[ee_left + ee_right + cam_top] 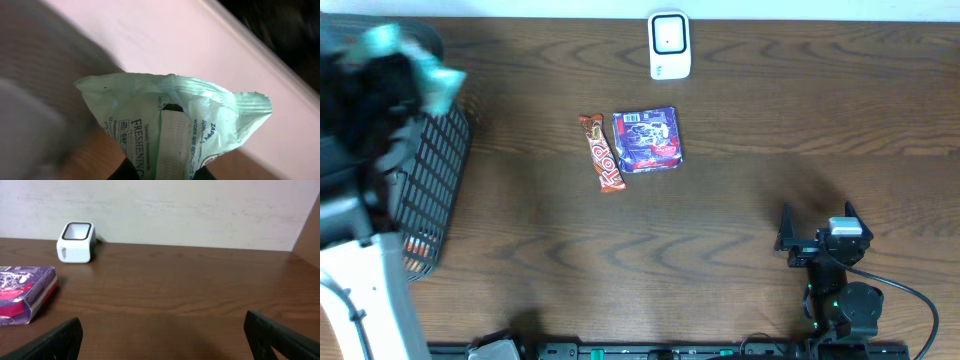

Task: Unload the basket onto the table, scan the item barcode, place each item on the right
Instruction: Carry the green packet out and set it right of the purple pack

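Left gripper (382,80) is clamped on a mint-green packet (170,120), pinching it near its lower end, with the dark fingertips (125,172) just showing at the bottom edge of the wrist view. Seen from overhead, arm and packet are blurred and sit at the far left of the table (740,190), raised over the grey plastic basket (445,180). The packet's crimped top edge points up and away from the wrist camera, and the side facing it carries a pale panel and small print, including the word "FRESHENING"; whether a barcode is on that side cannot be made out. The white scanner (669,44) stands at the far middle edge of the table, well apart from the packet. Near the table's centre lie a candy bar (602,152) and a purple box (647,139), just beside each other. Right gripper (818,228) is held up at the near right, jaws spread wide with nothing between them.
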Robot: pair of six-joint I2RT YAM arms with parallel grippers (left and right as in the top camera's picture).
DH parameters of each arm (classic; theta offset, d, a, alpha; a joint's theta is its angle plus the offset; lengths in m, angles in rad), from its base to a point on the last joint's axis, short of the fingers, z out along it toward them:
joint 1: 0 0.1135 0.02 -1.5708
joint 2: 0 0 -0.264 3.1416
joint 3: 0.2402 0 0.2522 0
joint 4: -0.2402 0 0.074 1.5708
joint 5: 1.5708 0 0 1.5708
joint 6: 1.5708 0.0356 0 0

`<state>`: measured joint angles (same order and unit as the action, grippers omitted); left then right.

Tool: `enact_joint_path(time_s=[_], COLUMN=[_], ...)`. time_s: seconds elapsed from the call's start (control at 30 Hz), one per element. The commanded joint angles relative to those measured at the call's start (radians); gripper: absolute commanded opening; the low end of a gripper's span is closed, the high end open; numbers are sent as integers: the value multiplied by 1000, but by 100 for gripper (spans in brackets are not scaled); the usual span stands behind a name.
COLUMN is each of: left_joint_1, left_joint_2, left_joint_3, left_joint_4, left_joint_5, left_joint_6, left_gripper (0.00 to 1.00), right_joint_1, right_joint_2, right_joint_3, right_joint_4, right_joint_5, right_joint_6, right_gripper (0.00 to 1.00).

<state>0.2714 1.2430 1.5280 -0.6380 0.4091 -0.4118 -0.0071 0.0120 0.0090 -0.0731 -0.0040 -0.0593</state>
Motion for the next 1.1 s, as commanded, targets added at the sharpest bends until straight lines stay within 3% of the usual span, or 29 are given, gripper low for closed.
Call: enact_joint_path(time_s=[0.0,0.17,0.3,0.57,0.87,1.07], left_joint_1=[-189,-409,-518,-692,-819,-824], left_joint_2=[41,167,298,549,748,786], left_joint_3=[-16,-21,-21,-21,-21,-21], left_joint_4=[4,-15,-1,184,286,289], left_joint_5=[20,-134,-137,-137,-138,-138], left_joint_6=[113,169,162,-145,-170,-169], left_gripper=[7,7,7,7,13,42], right_joint_1=[7,7,7,7,7,7], right_joint_2=[-5,-5,-5,-5,-5,-5], right_joint_3=[-4,-3,-4,-4,-4,-3], right_joint_4=[-2,-2,-2,-2,-2,-2], right_joint_5=[-2,-2,-2,-2,-2,-2], right_joint_6=[-5,-5,-5,-5,-5,-5], right_gripper=[99,99,99,99,99,99])
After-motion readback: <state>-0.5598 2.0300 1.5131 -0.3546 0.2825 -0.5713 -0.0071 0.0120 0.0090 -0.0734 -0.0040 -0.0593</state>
